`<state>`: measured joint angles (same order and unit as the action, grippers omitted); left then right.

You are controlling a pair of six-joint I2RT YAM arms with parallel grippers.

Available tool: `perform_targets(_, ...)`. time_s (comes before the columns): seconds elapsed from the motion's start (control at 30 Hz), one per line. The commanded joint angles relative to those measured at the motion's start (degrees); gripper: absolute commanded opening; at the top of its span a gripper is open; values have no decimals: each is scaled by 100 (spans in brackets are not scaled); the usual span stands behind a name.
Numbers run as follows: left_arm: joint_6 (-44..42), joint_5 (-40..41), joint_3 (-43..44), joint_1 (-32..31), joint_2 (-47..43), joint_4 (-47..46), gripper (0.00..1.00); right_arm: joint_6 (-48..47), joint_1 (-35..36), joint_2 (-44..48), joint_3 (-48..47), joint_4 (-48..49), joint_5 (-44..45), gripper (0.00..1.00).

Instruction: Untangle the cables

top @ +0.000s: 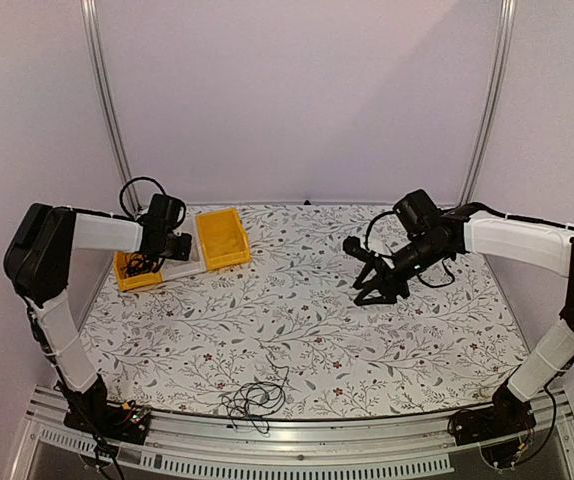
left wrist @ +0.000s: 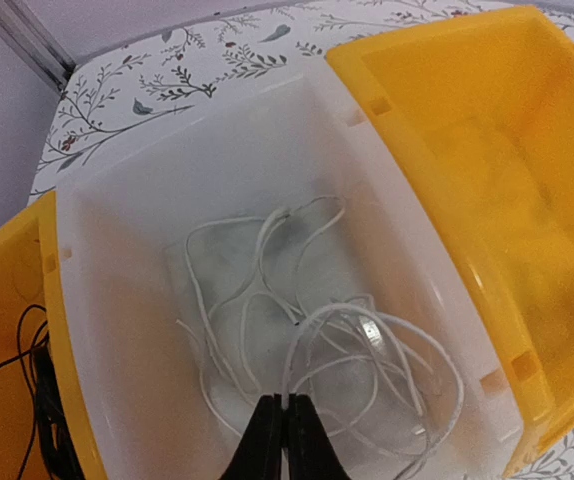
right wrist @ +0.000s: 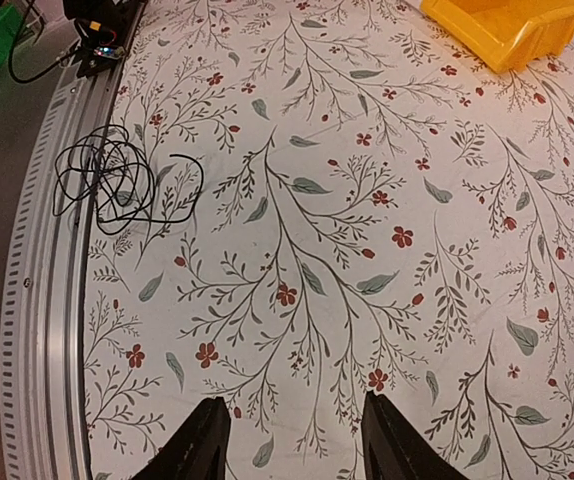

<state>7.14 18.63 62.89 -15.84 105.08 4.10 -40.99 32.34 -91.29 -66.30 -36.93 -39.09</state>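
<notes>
A loose tangle of thin black cables (top: 256, 399) lies at the table's front edge, partly on the metal rail; the right wrist view shows the same tangle (right wrist: 107, 180) at upper left. More black cables (left wrist: 7, 400) sit in the left yellow bin (top: 137, 274). My left gripper (left wrist: 287, 402) hangs over the white bin (left wrist: 117, 300), shut on a strand of a thin white cable (left wrist: 367, 330) that loops across the bin floor. My right gripper (right wrist: 292, 440) hovers open over bare tablecloth, far from the tangle, nothing between its fingers.
A second yellow bin (left wrist: 497, 180) stands right of the white one and looks empty; it also shows in the right wrist view (right wrist: 507, 30). The three bins sit at the back left of the floral cloth (top: 307, 320). An aluminium rail (top: 297, 440) runs along the front.
</notes>
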Motion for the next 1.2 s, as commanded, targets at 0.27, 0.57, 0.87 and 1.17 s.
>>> perform_targets(0.27, 120, 66, -39, -1, -1110, 719, 40, 386, 18, 476, 172, 973, 953, 55)
perform_targets(0.57, 481, 1096, -181, -1467, -2627, 1842, 45, 782, 121, 190, -576, 658, 4, 61)
perform_targets(0.87, 737, -1517, -2397, -2393, -4365, -527, 45, 1125, 1539, -1093, -628, 1284, 139, 60)
perform_targets(1.17, 1347, -373, -3750, -2741, -5545, -1767, 65, 968, 2337, -2466, -1335, 1292, 314, 62)
